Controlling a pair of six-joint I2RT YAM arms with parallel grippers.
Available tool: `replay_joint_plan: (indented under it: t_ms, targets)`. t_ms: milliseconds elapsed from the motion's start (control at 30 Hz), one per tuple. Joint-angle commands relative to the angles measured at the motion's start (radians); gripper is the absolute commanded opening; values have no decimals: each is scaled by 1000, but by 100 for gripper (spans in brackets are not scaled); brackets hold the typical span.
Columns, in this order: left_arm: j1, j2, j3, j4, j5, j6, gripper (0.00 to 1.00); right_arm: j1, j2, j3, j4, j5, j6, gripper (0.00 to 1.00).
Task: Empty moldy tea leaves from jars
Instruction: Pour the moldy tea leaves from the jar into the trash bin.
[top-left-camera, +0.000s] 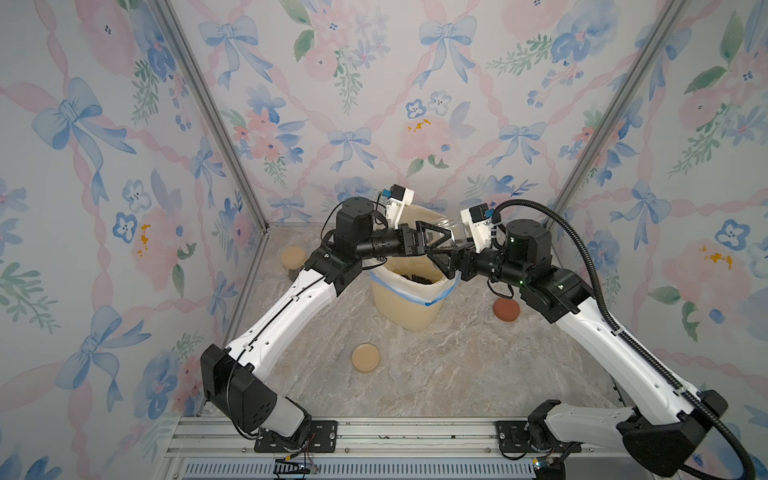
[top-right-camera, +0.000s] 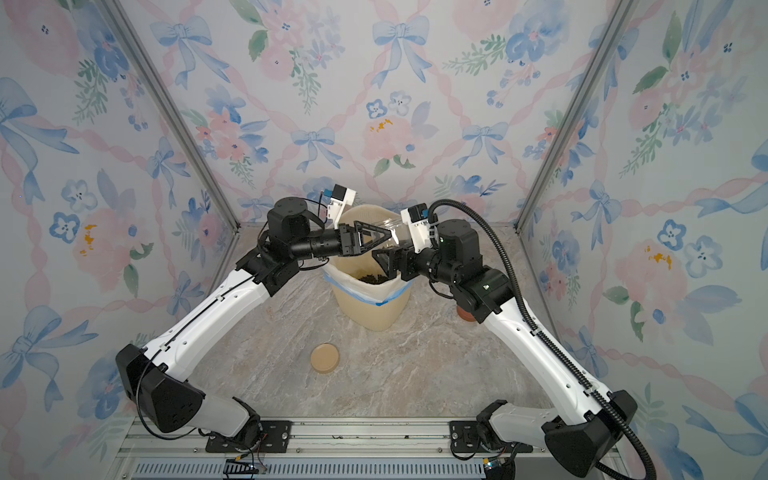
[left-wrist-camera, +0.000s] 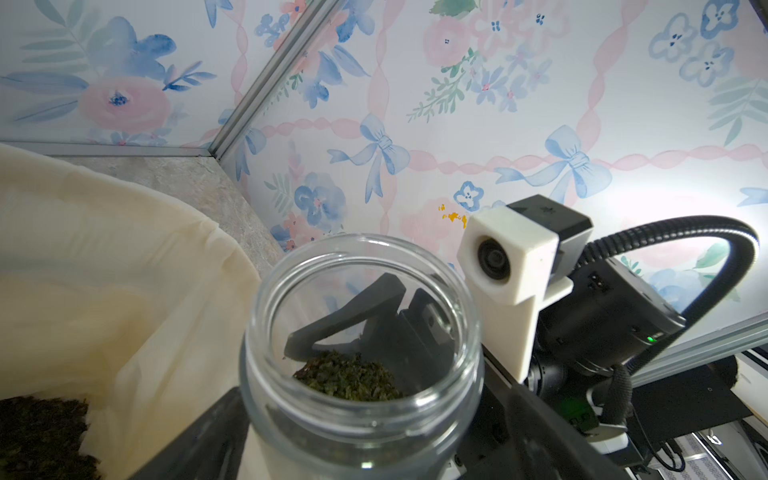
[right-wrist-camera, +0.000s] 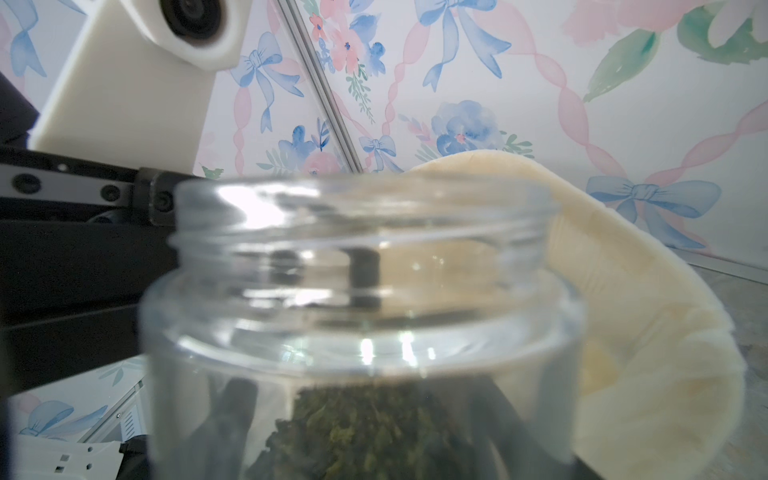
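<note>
Right hand (top-left-camera: 446, 254) pinches the jar (left-wrist-camera: 361, 428), tilted over the bin (top-left-camera: 409, 307), leaves (left-wrist-camera: 349, 376) inside; left hand (top-left-camera: 442, 241) flanks it, grip unclear. Emptying looks underway: next, make sure the left hand has the jar and let go with the right.

Both top views look down from high behind me over the whole table (top-left-camera: 457, 365). My wrist cameras (left-wrist-camera: 494, 257) sit close, facing each other across the jar (left-wrist-camera: 365, 436), both catching the bin (left-wrist-camera: 124, 270).
</note>
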Motion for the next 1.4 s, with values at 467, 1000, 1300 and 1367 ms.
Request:
replay_joint_plan:
  t_ms: [467, 1000, 1300, 1367]
  targets:
    - [-26, 27, -16, 65, 21, 0, 97, 49, -26, -12, 100, -55, -6, 72]
    - [-26, 34, -19, 67, -4, 22, 72, 38, -21, -19, 96, -60, -10, 77]
    - [-11, 39, 19, 73, -65, -81, 69, 42, -49, -67, 116, -10, -76, 98]
    - [-8, 38, 24, 80, -74, -124, 69, 47, -64, -91, 137, 21, -101, 97]
